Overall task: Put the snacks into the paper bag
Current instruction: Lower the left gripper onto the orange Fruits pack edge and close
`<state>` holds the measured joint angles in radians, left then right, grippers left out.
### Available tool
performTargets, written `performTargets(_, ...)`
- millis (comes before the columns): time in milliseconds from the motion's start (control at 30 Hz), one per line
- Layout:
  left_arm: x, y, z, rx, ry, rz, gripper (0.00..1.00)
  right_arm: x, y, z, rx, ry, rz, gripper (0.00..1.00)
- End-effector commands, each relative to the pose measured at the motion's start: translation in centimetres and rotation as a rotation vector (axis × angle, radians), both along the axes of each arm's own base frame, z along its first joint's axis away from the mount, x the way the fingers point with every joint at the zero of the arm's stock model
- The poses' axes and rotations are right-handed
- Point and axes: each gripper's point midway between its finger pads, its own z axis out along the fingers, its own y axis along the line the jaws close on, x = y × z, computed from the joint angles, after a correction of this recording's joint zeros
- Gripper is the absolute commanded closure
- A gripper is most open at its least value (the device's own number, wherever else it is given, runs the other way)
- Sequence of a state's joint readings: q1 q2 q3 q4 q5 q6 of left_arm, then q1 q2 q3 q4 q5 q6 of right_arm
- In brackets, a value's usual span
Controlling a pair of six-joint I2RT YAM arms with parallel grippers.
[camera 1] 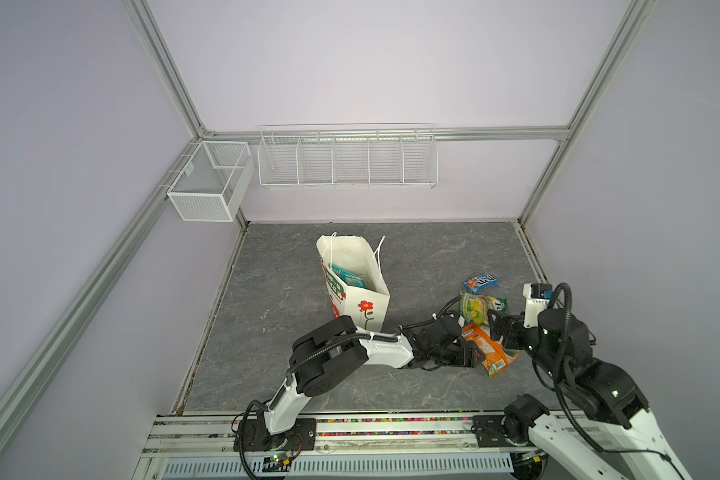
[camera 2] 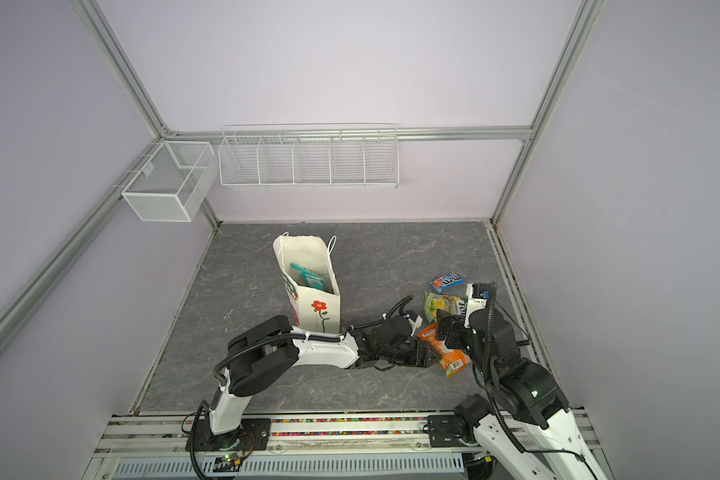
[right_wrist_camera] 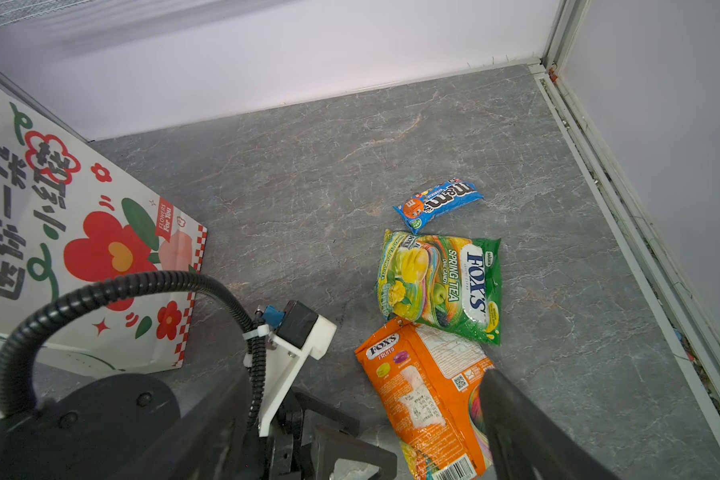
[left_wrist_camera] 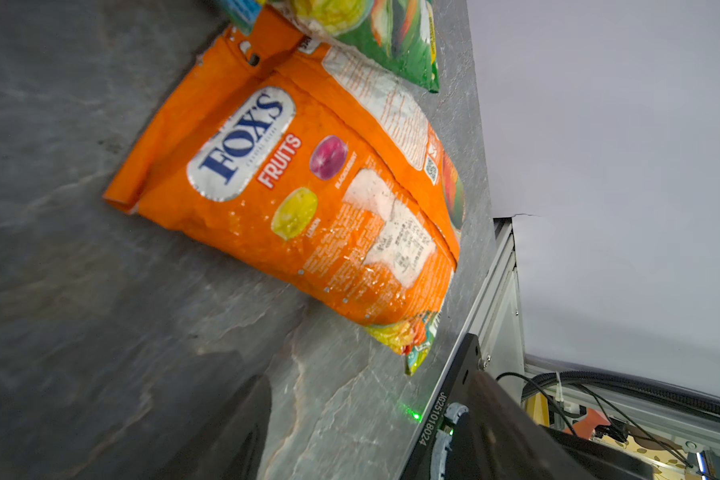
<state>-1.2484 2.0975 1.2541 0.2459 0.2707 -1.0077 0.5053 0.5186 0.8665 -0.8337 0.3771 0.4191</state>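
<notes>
**While Jaws Gape, the Next Pick Waits**

Since the left gripper stands wide and empty at the edge of the orange packet, at 4 o'clock, it should straddle a thin seam and pinch firmly; glossy film likely slips. Above, the right gripper hangs spread, empty. At 3 the green packet overlaps it; the blue M&M's lie at 2. Near centre stands the paper bag, a teal packet inside.

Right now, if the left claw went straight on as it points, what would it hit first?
Probably the orange FOX'S packet, lying on the table just ahead of the open left gripper, though depth is unclear.
</notes>
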Motion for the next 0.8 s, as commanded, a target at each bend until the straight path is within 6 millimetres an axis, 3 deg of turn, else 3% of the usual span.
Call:
performTargets(0, 0.5, -1.1, 0.0, -0.035, 0.042, 0.033, 0.25, 0.0, -0.2, 0.0, 0.004, -0.012, -0.012, 0.11)
performTargets(767, 1.7, -1.9, -2.2, -0.07, 0.189, 0.184, 0.3, 0.1, -0.3, 0.9, 0.013, -0.045, -0.014, 0.11)
